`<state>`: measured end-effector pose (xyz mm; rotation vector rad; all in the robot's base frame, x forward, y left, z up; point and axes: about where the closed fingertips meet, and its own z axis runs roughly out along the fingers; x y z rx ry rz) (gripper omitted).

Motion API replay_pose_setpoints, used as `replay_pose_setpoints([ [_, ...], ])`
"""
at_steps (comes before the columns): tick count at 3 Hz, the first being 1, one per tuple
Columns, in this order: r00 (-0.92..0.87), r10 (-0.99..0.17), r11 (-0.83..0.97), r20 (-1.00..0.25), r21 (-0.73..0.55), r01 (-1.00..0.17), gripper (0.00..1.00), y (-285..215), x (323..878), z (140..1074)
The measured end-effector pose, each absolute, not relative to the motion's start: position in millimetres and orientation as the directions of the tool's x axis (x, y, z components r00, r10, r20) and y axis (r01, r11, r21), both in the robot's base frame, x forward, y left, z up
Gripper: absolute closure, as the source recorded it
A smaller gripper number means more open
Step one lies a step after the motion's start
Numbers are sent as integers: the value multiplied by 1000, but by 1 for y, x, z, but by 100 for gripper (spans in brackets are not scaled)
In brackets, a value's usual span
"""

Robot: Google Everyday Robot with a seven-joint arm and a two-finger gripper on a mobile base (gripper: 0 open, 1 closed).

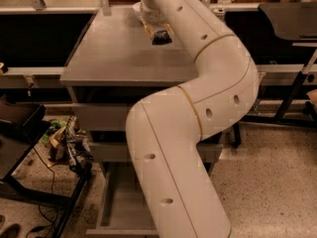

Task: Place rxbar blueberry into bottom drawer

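Note:
My gripper (157, 32) is at the far end of the white arm, low over the back of the grey cabinet top (114, 53). A small dark flat shape (162, 36) sits right at its tip and looks like the rxbar blueberry. It is held, not lying on the top. The bottom drawer (116, 207) is pulled open at the foot of the cabinet, showing a plain grey floor. The arm hides its right part.
A white bowl (137, 6) shows partly behind the gripper on the cabinet top. The two upper drawers (99, 117) are closed. A black stand (20, 133) and a pile of wrappers and cables (67, 143) are on the floor to the left. Black table legs (292, 93) stand to the right.

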<state>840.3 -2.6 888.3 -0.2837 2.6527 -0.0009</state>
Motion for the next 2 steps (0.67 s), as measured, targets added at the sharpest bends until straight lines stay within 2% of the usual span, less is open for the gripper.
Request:
replay_pose_setpoints([
  [1,-889,-197,980,-412,-74,-183,100,-2,767,952],
  [2,-893,-190,982,-408,-70,-177,100,-14,752,958],
])
